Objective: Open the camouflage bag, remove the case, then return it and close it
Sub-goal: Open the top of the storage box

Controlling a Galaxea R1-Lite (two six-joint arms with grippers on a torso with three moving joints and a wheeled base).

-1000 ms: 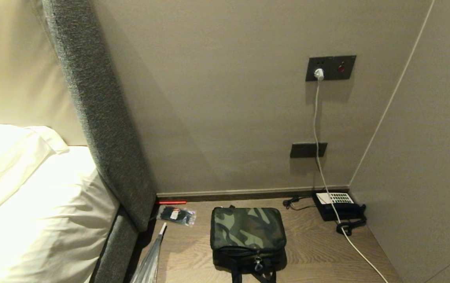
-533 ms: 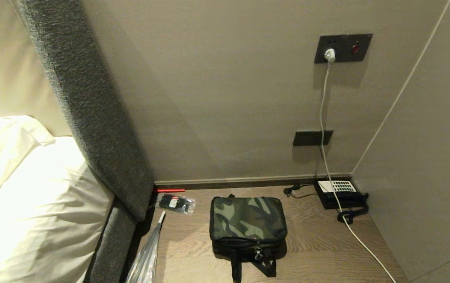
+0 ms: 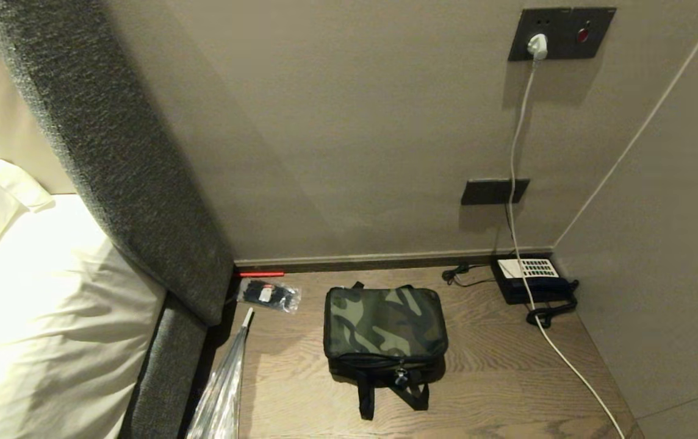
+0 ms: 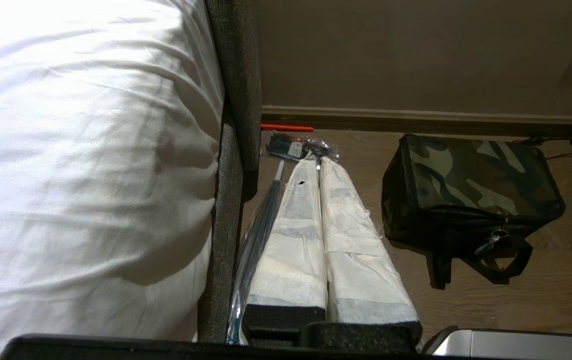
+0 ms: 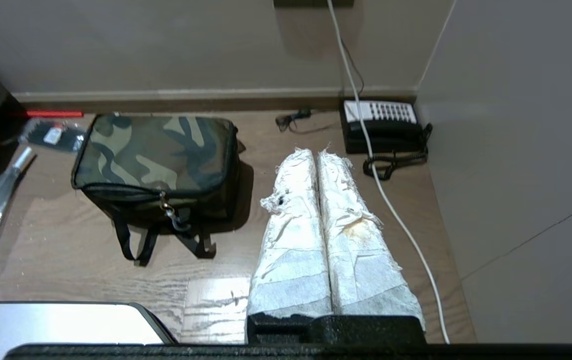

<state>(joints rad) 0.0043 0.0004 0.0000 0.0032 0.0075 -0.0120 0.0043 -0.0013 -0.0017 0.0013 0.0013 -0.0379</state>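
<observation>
Head view: neither arm shows. The bag (image 3: pixel 385 326) stands shut on the wooden floor, lid up, straps (image 3: pixel 393 396) trailing toward the robot. Left wrist view: the left gripper (image 4: pixel 320 167), fingers pressed together and holding nothing, hangs clear of the bag, which lies just beyond and to one side of its tips. Right wrist view: the right gripper (image 5: pixel 317 155), likewise closed and empty, hangs beside the bag's other flank, the phone (image 5: pixel 382 127) past it. The case is not visible, presumably inside. The bag looks soft and light and would likely sag under a push; the zipper pull (image 5: pixel 169 209) on the near face seems the natural hold.
</observation>
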